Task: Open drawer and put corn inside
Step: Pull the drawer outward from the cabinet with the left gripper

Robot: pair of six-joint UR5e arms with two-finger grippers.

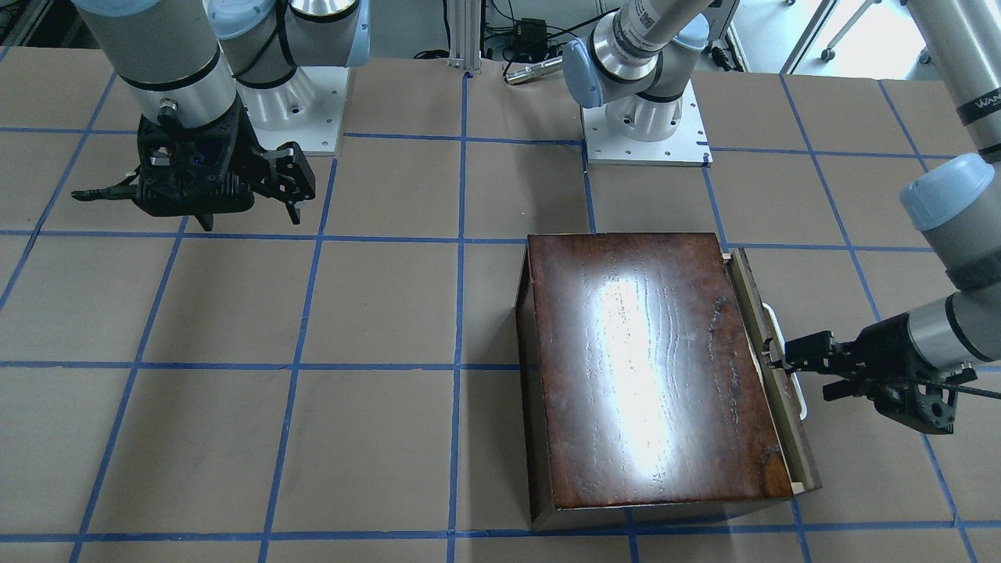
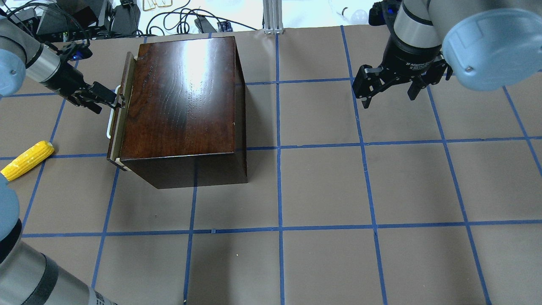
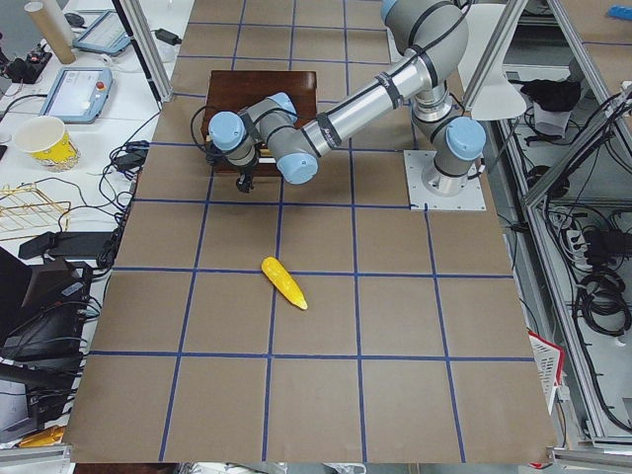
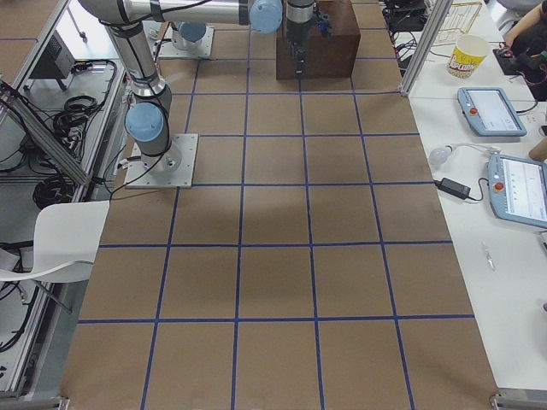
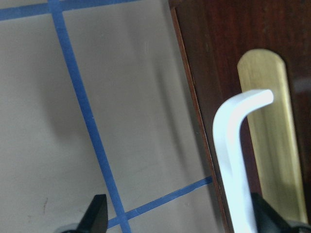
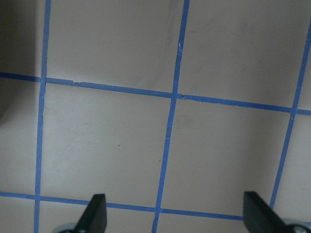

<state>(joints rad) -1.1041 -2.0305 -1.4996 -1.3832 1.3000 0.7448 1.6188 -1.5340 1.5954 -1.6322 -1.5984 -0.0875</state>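
Note:
The dark reddish-brown box (image 2: 182,97) stands left of the table's middle. The drawer (image 2: 120,131) sits in its left side, its dark front panel a little off the box, with a narrow pale strip showing between them. My left gripper (image 2: 111,101) is open at the white handle (image 5: 233,145), which lies between its fingers, close to one of them. The yellow corn (image 2: 27,160) lies on the table left of the box, apart from both grippers. My right gripper (image 2: 389,91) is open and empty, high above the table's right side.
The table (image 2: 322,190) is brown paper with a grid of blue tape. The two arm bases (image 1: 645,133) are at the robot's edge. Tablets and a paper cup (image 3: 44,143) lie on a bench beyond the table's far edge.

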